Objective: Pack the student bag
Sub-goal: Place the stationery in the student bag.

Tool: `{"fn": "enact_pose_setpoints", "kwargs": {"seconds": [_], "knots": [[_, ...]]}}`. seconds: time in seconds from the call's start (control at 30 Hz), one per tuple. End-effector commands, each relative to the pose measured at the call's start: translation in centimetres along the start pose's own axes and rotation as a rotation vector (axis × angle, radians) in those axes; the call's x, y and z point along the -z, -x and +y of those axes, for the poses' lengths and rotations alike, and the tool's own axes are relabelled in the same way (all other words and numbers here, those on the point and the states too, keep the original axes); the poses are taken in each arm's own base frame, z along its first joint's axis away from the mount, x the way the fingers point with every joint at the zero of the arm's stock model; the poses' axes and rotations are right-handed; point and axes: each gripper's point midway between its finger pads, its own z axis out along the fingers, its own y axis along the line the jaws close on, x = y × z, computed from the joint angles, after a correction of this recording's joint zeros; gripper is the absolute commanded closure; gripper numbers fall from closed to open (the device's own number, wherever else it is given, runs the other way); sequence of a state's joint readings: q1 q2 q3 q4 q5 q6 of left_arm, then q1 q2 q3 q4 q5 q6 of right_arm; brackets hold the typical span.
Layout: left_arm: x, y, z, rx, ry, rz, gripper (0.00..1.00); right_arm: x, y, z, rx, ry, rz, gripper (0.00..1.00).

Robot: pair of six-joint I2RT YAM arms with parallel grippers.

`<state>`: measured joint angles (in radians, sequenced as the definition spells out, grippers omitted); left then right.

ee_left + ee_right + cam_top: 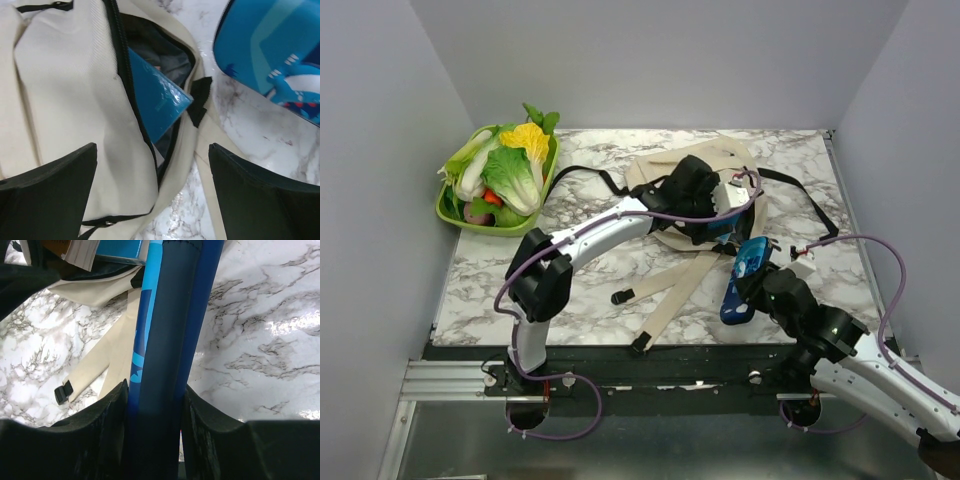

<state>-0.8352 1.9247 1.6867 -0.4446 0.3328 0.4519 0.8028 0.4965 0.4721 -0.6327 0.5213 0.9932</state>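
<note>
On marble table, left jaws gape above student bag; right jaws grip blue case, print blurred.

cream student bag, blue pencil case, white grey-veined marble table

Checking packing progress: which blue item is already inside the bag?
The plain flat blue book, tucked into the open student bag. The patterned blue pencil case is outside, clamped in the right gripper.
</note>
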Motion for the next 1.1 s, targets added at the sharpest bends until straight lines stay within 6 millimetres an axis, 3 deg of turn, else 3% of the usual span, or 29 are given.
{"fn": "enact_pose_setpoints", "kwargs": {"seconds": [0.0,0.13,0.2,0.27,0.3,0.37,0.4,0.47,0.53,0.6,0.7,0.73,0.87,1.0,1.07], "knots": [[-1.6,1.4,5.3,-0.044,0.294,0.010,0.01,0.5,2.2,0.5,-0.036,-0.002,-0.077,0.64],[-4.3,1.1,7.8,-0.068,0.355,0.061,0.01,0.5,2.7,-0.2,-0.050,-0.048,-0.098,0.64],[-4.7,1.2,8.4,-0.079,0.364,0.066,0.01,0.1,3.1,-0.8,-0.050,-0.086,-0.117,0.64],[-4.9,2.0,8.7,-0.080,0.344,0.040,0.09,-0.1,3.8,-0.6,-0.044,-0.095,-0.135,0.64],[-4.6,2.0,8.7,-0.067,0.323,0.038,0.26,-0.4,4.2,-0.8,-0.048,-0.113,-0.140,0.64],[-3.7,4.1,9.1,-0.048,0.305,-0.014,0.59,-0.8,5.2,-0.3,-0.045,-0.098,-0.158,0.64],[-3.1,4.8,9.3,-0.043,0.316,-0.035,0.86,-1.4,5.3,-0.6,-0.051,-0.105,-0.148,0.64],[-1.3,6.5,9.9,-0.066,0.343,-0.069,1.00,-2.2,6.4,0.1,-0.053,-0.069,-0.163,0.64],[0.2,8.0,10.2,-0.077,0.365,-0.092,1.00,-3.5,7.1,0.5,-0.068,-0.051,-0.156,0.64],[0.9,8.2,9.9,-0.064,0.350,-0.083,1.00,-4.6,7.7,0.9,-0.064,-0.040,-0.149,0.66],[1.7,9.2,8.9,-0.043,0.302,-0.104,1.00,-6.2,9.1,2.8,-0.036,-0.024,-0.154,0.69],[1.9,9.3,8.6,-0.038,0.290,-0.109,1.00,-6.4,10.4,4.7,-0.034,0.029,-0.171,0.70],[1.7,9.2,7.2,-0.009,0.223,-0.099,1.00,-8.4,10.4,7.1,-0.001,0.077,-0.120,0.71],[2.2,9.3,5.8,0.013,0.161,-0.103,1.00,-9.8,9.8,7.6,0.013,0.114,-0.116,0.74],[2.7,9.7,5.3,0.021,0.142,-0.119,1.00,-10.4,10.5,8.3,0.004,0.139,-0.155,0.74]]}}
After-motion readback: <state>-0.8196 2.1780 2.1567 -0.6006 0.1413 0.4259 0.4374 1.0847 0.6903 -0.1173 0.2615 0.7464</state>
